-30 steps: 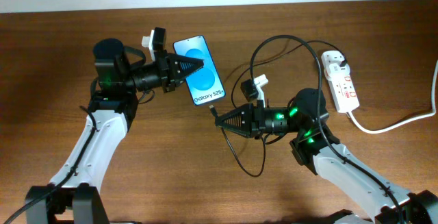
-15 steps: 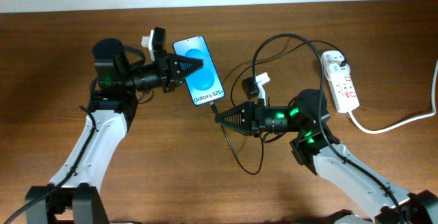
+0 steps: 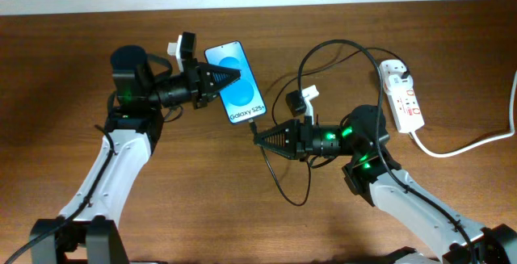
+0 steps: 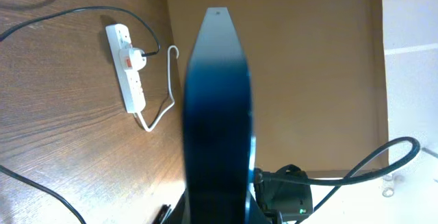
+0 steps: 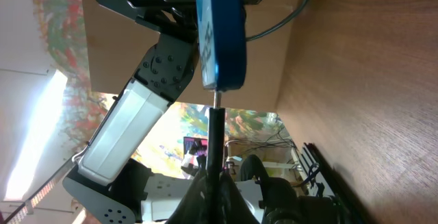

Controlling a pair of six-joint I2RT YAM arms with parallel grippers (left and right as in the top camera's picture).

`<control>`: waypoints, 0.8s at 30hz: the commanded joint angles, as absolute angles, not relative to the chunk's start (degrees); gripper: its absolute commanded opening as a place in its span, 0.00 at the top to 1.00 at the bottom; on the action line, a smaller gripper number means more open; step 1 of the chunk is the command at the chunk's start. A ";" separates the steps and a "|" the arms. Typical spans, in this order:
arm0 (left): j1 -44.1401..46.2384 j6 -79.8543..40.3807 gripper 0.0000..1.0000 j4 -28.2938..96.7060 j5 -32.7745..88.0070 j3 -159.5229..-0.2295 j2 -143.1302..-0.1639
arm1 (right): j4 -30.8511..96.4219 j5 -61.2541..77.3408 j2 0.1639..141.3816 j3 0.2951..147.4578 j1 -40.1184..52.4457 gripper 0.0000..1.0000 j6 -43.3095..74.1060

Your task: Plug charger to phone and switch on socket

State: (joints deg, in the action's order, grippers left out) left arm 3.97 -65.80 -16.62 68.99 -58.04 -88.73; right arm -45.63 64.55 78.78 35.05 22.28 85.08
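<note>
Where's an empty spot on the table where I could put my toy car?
Bare wood lies left of the left arm, and at the front between both arms. Another patch sits in front of the white cord at the right. It's crowded between the phone and the socket: the charger loops there by the right fingers.

Counter (image 3: 202, 191): brown wood-grain surface. Socket (image 3: 404, 96): laid flat near the right edge, red switches facing up. Thick white cord (image 3: 468, 144) is run from it off to the right. Charger (image 3: 343, 42): black cable is looped loosely between centre and socket, with the white adapter seated in an end outlet.
</note>
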 commanded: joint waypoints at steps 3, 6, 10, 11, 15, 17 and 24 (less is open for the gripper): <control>5.65 -64.64 1.00 -17.10 72.27 -59.11 -88.23 | -49.52 60.71 78.19 35.68 22.09 0.96 86.02; 5.65 -64.58 1.00 -17.10 73.56 -59.11 -88.23 | -50.19 60.58 78.22 35.68 22.04 0.96 85.97; 5.65 -64.47 1.00 -17.10 74.41 -59.11 -88.23 | -45.39 60.58 79.29 35.66 22.11 0.96 81.62; 5.65 -64.45 1.00 -17.10 74.48 -59.11 -88.23 | -45.36 60.55 79.81 35.66 22.11 0.96 80.20; 5.65 -64.42 1.00 -17.10 75.29 -59.11 -88.23 | -45.43 59.24 79.90 35.66 22.09 0.96 78.87; 5.65 -64.14 1.00 -17.10 76.36 -59.11 -88.23 | -46.72 58.78 79.88 35.68 22.00 0.96 78.89; 5.93 -59.20 1.00 -17.08 80.18 -59.11 -88.23 | -49.82 53.69 79.88 35.68 22.00 0.96 78.89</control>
